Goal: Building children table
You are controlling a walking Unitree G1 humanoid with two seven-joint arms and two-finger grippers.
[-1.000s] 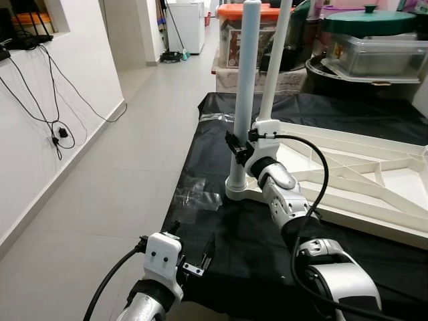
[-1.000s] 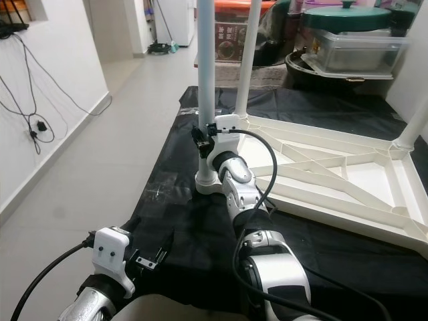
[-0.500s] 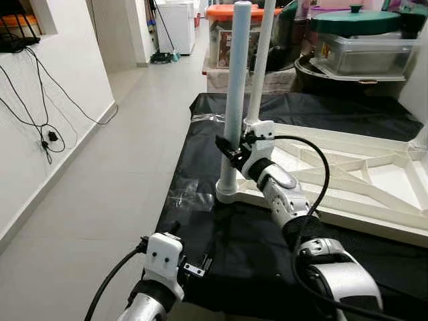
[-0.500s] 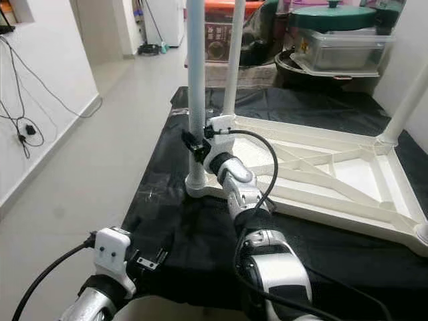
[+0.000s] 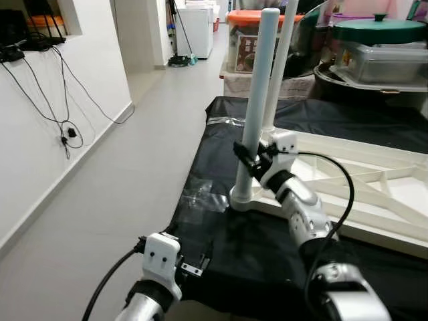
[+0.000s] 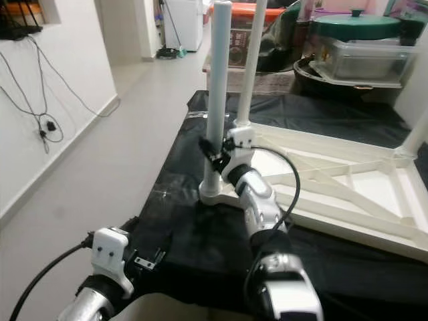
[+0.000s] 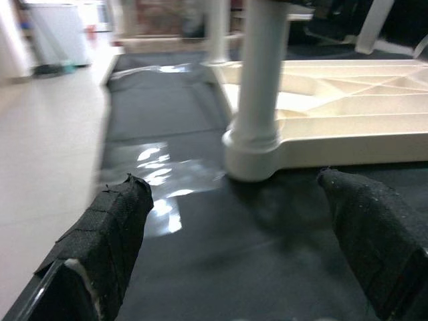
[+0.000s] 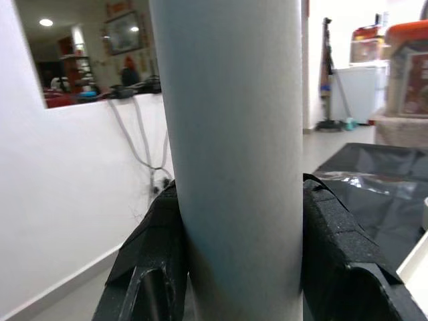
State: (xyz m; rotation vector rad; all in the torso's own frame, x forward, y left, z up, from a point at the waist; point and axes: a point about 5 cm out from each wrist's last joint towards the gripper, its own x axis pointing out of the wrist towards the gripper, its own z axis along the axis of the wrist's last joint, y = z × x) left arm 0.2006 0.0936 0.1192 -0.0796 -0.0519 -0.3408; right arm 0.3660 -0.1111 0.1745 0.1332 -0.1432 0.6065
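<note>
moved: camera shifted; right claw (image 5: 249, 159) stays on leg
right claw: clamped around white table leg (image 5: 256, 114), upright in upturned table frame (image 5: 374, 175) corner
left claw (image 7: 247, 247): released, low over black cloth (image 5: 221, 167)

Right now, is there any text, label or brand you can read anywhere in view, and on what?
None can be read.
Box with the orange lid behind the table: a printed label, too small and blurred to read.
Table leg held by the right gripper: bare white.
Upturned tabletop: no marking shows.
</note>
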